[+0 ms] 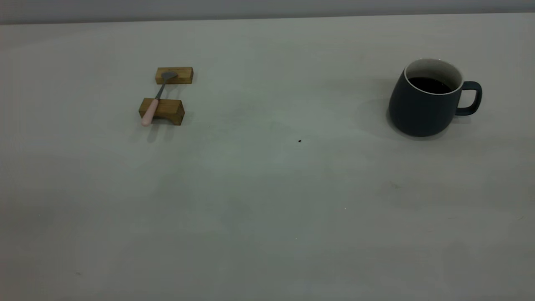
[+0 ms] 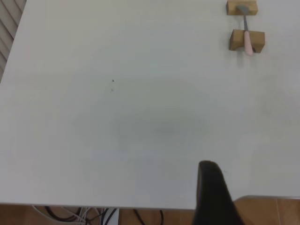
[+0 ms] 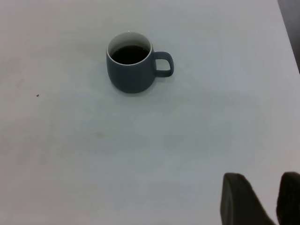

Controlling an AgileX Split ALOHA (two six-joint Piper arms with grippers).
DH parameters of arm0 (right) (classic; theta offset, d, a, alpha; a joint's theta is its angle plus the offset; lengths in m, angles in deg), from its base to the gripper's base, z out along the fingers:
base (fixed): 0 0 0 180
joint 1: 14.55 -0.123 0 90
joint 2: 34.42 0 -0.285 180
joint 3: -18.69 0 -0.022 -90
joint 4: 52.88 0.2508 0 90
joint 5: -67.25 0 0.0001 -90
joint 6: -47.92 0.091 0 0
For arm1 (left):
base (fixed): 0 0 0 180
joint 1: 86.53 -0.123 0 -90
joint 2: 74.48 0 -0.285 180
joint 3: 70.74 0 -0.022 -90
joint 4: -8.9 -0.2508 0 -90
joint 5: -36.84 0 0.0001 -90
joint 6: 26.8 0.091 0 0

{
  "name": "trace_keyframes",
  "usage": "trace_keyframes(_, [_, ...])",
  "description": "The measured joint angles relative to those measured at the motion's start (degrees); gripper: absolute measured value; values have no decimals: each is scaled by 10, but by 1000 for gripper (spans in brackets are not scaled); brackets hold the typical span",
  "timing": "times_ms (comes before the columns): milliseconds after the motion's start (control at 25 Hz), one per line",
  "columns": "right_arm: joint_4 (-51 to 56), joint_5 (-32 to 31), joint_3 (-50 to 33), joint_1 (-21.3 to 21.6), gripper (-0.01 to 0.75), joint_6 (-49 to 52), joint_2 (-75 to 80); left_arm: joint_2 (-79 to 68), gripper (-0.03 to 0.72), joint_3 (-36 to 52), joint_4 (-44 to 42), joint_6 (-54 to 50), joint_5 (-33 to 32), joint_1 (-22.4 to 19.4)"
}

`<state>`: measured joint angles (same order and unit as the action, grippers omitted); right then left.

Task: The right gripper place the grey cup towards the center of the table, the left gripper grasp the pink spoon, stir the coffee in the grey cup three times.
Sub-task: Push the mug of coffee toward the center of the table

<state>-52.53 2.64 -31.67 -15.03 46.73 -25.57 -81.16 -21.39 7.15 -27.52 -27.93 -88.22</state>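
Observation:
The grey cup (image 1: 422, 108) stands upright at the table's (image 1: 267, 200) right side, handle pointing right, with dark coffee (image 1: 429, 85) inside. The pink spoon (image 1: 155, 100) lies at the left across two wooden blocks, bowl on the far one. Neither gripper shows in the exterior view. In the right wrist view my right gripper (image 3: 262, 177) is open and empty, well short of the cup (image 3: 131, 70). In the left wrist view my left gripper (image 2: 211, 187) is a black shape over the table's near edge, far from the spoon (image 2: 246, 35).
The spoon rests on a far wooden block (image 1: 174, 75) and a near, notched one (image 1: 167, 109). A tiny black speck (image 1: 299, 141) marks the table's middle. Past the table's near edge, brown floor and cables (image 2: 70, 215) show.

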Motion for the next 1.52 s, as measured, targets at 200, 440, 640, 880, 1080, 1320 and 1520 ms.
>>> trace_keyframes(200, [7,0,0,0,240,7,0,0,513,0,0,0,0,0])
trace_keyframes(440, [8,-20,14,0,326,0,24,0,513,0,0,0,0,0])
trace_keyframes(640, [-3,-49,82,0,643,-18,147,0,513,0,0,0,0,0])
trace_keyframes(880, [-59,-1,139,0,725,-42,382,0,513,0,0,0,0,0])
trace_keyframes(1080, [-69,105,149,0,725,-130,547,0,513,0,0,0,0,0])
trace_keyframes(1320, [-68,203,152,-7,725,-231,724,0,513,0,0,0,0,0])
trace_keyframes(1520, [-75,264,201,-58,724,-291,879,0,513,0,0,0,0,0])
